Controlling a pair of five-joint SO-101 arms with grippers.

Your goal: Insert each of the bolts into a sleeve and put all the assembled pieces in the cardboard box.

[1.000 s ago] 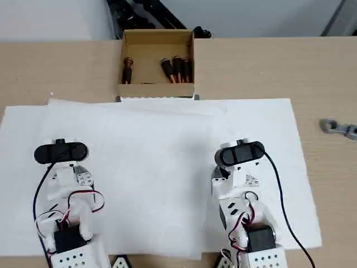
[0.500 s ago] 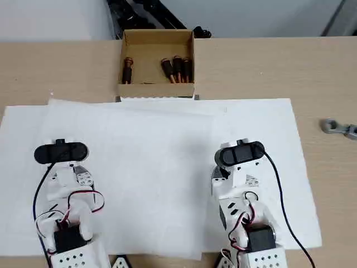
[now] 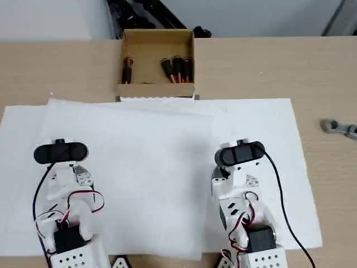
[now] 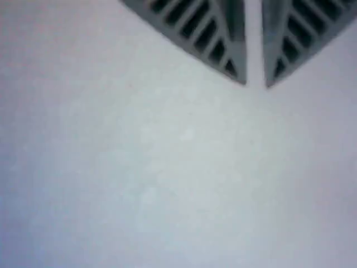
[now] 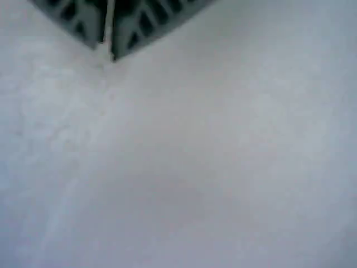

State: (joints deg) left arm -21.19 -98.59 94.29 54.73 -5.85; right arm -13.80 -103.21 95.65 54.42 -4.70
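The wooden surface [image 3: 334,67] carries a white paper sheet [image 3: 156,162] across its near half. One arm [image 3: 62,184] and the other [image 3: 240,190] sit folded by the near edge, well apart. The cardboard box [image 3: 158,34] stands mid far edge, holding four assembled pieces: one [image 3: 128,69] by a side wall, three [image 3: 177,68] bunched by the other. A small metal tool [image 3: 337,128] lies by a side edge. The left jaws and right jaws are each closed to a slit over paper, gripping nothing. Every piece seen is boxed, so the job looks finished. The sound course is to park both arms, well apart from the box.
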